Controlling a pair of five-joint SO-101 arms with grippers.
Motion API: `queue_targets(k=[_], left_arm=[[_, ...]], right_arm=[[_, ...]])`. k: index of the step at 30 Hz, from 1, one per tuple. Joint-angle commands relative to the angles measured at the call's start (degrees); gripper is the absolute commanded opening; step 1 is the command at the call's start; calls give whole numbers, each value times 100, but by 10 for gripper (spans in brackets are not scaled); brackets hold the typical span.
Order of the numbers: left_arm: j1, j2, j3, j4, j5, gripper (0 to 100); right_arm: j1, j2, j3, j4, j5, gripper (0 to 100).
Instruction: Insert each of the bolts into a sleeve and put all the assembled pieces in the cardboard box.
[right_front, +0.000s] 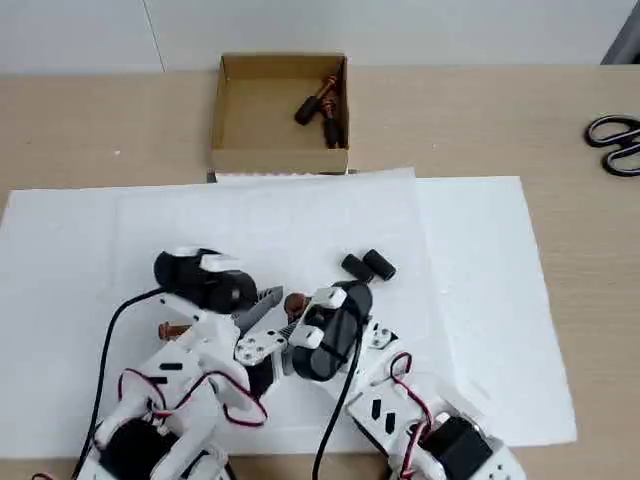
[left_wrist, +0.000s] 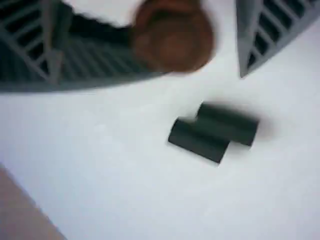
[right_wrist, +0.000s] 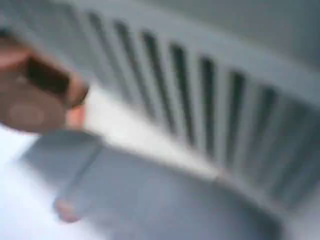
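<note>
A copper bolt (right_front: 295, 303) is held up off the white paper between the two arms. Its brown head (left_wrist: 172, 37) sits between the fingers of my open left gripper (right_front: 272, 308), with a dark piece behind it. My right gripper (right_front: 305, 325) is pressed close against the same bolt (right_wrist: 30, 110) from the other side. Two black sleeves (right_front: 366, 266) lie side by side just beyond the grippers, and they also lie past the left gripper (left_wrist: 202, 75) as sleeves (left_wrist: 212, 132). A second bolt (right_front: 172, 330) rests left of the left arm. The cardboard box (right_front: 215, 110) at the back holds two assembled pieces (right_front: 322, 105).
A white paper sheet (right_front: 480, 300) covers the work area on the wooden table. Scissors (right_front: 615, 143) lie at the far right edge. Red and black cables (right_front: 190, 395) trail over both arm bases at the front.
</note>
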Motion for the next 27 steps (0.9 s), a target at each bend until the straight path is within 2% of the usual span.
queue_targets(k=[1, 7, 12, 17, 23, 27], left_arm=[[-18, 0, -400, 79, 44, 225], [-26, -35, -558, 70, 53, 205], [-70, -35, -567, 44, 18, 1], [-1011, 0, -426, 35, 0, 6], [-2145, -35, 295, 62, -457, 6], [-2620, -35, 743, 79, -941, 6]], right_arm=[[48, -66, -105, -207, -18, 2], [57, -66, -18, -207, -18, 2], [268, -66, 0, -207, -18, 2], [690, -66, 9, -198, -53, 2], [1218, -66, 325, -277, -70, 2], [1719, 4, 651, -822, -352, 2]])
